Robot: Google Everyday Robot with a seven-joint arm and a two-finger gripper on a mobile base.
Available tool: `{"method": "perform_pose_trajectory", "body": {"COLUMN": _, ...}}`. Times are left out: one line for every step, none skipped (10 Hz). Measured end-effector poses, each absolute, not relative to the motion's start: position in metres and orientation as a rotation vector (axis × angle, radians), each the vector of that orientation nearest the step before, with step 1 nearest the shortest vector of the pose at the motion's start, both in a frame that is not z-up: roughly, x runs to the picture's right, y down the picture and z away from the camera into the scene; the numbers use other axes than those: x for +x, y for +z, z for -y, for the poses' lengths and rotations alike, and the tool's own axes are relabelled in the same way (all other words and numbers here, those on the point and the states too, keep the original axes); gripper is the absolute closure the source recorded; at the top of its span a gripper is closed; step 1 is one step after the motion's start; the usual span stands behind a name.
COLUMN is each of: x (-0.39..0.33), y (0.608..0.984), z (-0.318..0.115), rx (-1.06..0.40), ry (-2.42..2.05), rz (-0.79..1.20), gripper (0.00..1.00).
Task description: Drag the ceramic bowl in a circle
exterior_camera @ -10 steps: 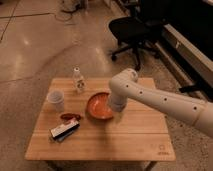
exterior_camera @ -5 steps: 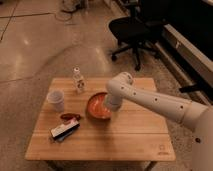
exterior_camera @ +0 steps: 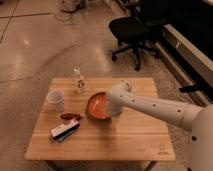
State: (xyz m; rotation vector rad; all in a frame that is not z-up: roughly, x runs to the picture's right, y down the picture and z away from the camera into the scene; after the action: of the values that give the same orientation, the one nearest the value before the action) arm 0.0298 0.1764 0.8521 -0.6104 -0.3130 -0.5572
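1. The bowl [exterior_camera: 96, 105] sits near the middle of the table [exterior_camera: 125, 137], a little toward the far side. It is right of the cup [exterior_camera: 56, 99] and in front of the small bottle [exterior_camera: 78, 80].
2. The gripper [exterior_camera: 114, 108] is down at the bowl's right rim, with the white arm reaching in from the right. A second ago it stood a touch higher and further right. It has since dropped in and settled against that edge.
3. The wrist hides the claw where it meets the rim. I cannot tell whether it is wide, narrow or clamped on the bowl.
4. The bowl itself looks to be in the same place as a second ago, so I judge the circle has not started. This looks like the moment of taking hold.
5. For the drag, there is bare wood to the front and right. The red thing [exterior_camera: 71, 116] and the flat packet [exterior_camera: 65, 131] lie just left of the bowl and nearer me. A wide sweep that way could knock them, or the bottle behind.
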Motion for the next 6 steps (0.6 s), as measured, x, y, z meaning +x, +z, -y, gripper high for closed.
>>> {"method": "perform_pose_trajectory", "body": {"x": 0.033, "y": 0.853, "z": -0.179, "rx": -0.621, "ry": -0.554, "rz": 0.298, "gripper": 0.79}}
{"method": "perform_pose_trajectory", "body": {"x": 0.040, "y": 0.854, "z": -0.181, "rx": -0.636, "ry": -0.550, "rz": 0.274, "gripper": 0.90}}
{"method": "perform_pose_trajectory", "body": {"x": 0.052, "y": 0.856, "z": -0.177, "rx": -0.651, "ry": -0.545, "rz": 0.237, "gripper": 0.98}}
{"method": "perform_pose_trajectory", "body": {"x": 0.065, "y": 0.857, "z": -0.170, "rx": -0.659, "ry": -0.529, "rz": 0.203, "gripper": 1.00}}
{"method": "perform_pose_trajectory", "body": {"x": 0.078, "y": 0.858, "z": -0.159, "rx": -0.660, "ry": -0.509, "rz": 0.175, "gripper": 1.00}}
{"method": "perform_pose_trajectory", "body": {"x": 0.098, "y": 0.858, "z": -0.141, "rx": -0.653, "ry": -0.482, "rz": 0.138, "gripper": 1.00}}
